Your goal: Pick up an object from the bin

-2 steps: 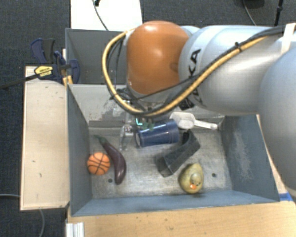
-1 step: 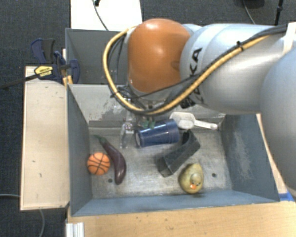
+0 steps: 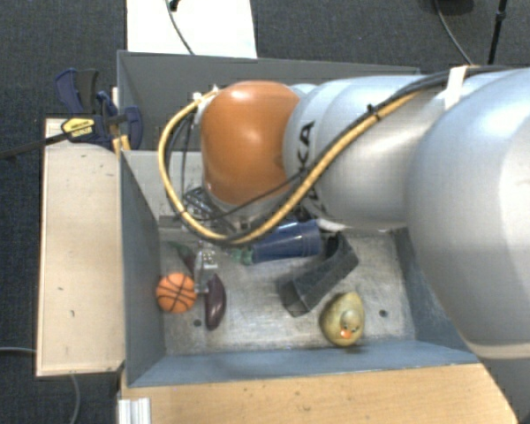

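Claw (image 3: 205, 261): by the bin's (image 3: 144, 237) left wall; grip cannot be told. Dark purple aubergine-shaped toy (image 3: 215, 303): just beside the claw's tip, next to an orange ball (image 3: 177, 292).

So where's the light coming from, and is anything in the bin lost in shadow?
Camera view: soft sheen on the orange cover and the silver arm suggests light from above; the arm shades the bin floor beneath it, darkening the blue cylinder; the orange ball, dark purple piece and yellow duck near the lower wall lie well lit.
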